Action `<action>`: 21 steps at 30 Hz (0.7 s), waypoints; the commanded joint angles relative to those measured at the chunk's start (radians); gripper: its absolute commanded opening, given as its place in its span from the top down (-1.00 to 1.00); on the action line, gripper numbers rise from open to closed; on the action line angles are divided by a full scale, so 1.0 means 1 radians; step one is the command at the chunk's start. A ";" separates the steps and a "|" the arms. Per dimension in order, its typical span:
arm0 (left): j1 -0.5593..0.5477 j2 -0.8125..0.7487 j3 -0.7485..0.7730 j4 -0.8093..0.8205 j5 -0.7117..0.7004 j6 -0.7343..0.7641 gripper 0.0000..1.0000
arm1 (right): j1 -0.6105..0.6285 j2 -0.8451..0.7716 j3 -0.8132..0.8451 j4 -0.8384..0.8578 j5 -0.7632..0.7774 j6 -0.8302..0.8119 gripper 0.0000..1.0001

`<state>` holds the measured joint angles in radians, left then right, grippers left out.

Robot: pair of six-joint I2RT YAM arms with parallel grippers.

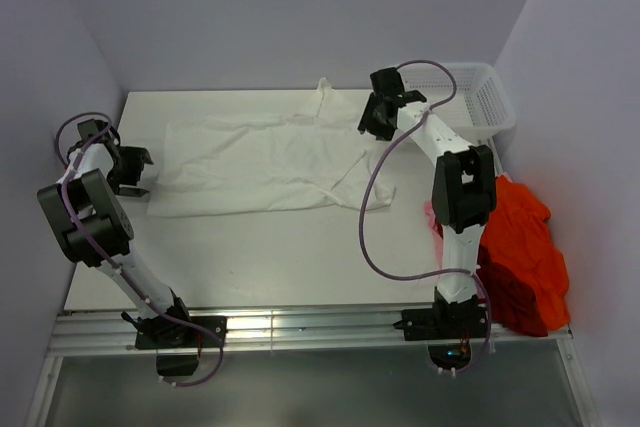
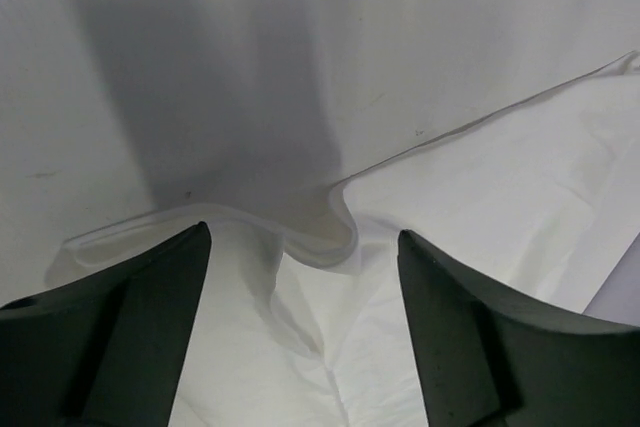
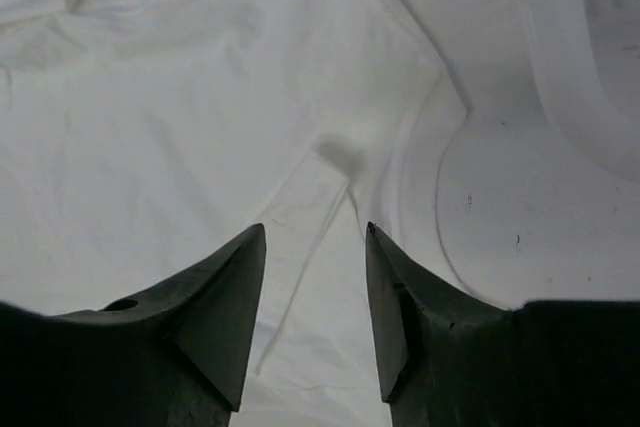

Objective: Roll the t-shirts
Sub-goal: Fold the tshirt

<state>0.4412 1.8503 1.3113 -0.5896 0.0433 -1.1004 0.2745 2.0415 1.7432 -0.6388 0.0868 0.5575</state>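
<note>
Two grippers hang over the white cloth, and we start with the left gripper (image 2: 305, 247). Its dark fingers (image 2: 130, 327) stand wide apart with nothing clamped between them; it is released. Beneath the gap, its wrist view shows a hemmed edge of the white t-shirt (image 1: 260, 162), buckled into a small fold against the bare table (image 1: 290, 257). From above, this gripper sits at the shirt's left end, pointing toward the cloth. The left arm rises from its base at the near edge, leans out to the left to a raised elbow, then doubles back toward the far side, with the wrist bent inward.

We see the right gripper (image 3: 315, 237) released too, its fingers parted by a narrower gap and holding nothing. Wrinkled white fabric and a seam lie below the tips. The right arm stands up from its base to a high elbow, and the forearm reaches far and to the left, so the gripper hangs over the shirt's right end.

We find the white shirt spread sideways across the far half of the table, mostly flat and creased. The orange-red t-shirts (image 1: 525, 237) lie heaped at the table's right edge, beside the right arm. A white mesh basket (image 1: 480, 97) sits in the far right corner.
</note>
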 commanded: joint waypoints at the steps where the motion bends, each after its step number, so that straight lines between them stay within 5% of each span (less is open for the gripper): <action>1: -0.001 -0.063 0.014 0.010 0.017 0.023 -0.64 | -0.026 -0.023 0.003 0.051 -0.002 0.035 -0.09; 6: -0.001 -0.146 0.011 0.014 0.026 0.069 -0.82 | -0.029 -0.156 -0.118 0.097 -0.036 0.033 -0.08; 12: -0.002 -0.253 0.022 -0.036 0.010 0.142 -0.89 | -0.029 -0.421 -0.470 0.215 -0.081 0.065 -0.08; 21: -0.010 -0.491 -0.285 0.085 0.116 0.218 -0.85 | -0.024 -0.653 -0.841 0.315 -0.119 0.058 -0.08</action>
<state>0.4366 1.3994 1.1049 -0.5613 0.0940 -0.9321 0.2462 1.4128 0.9485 -0.3981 -0.0280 0.6300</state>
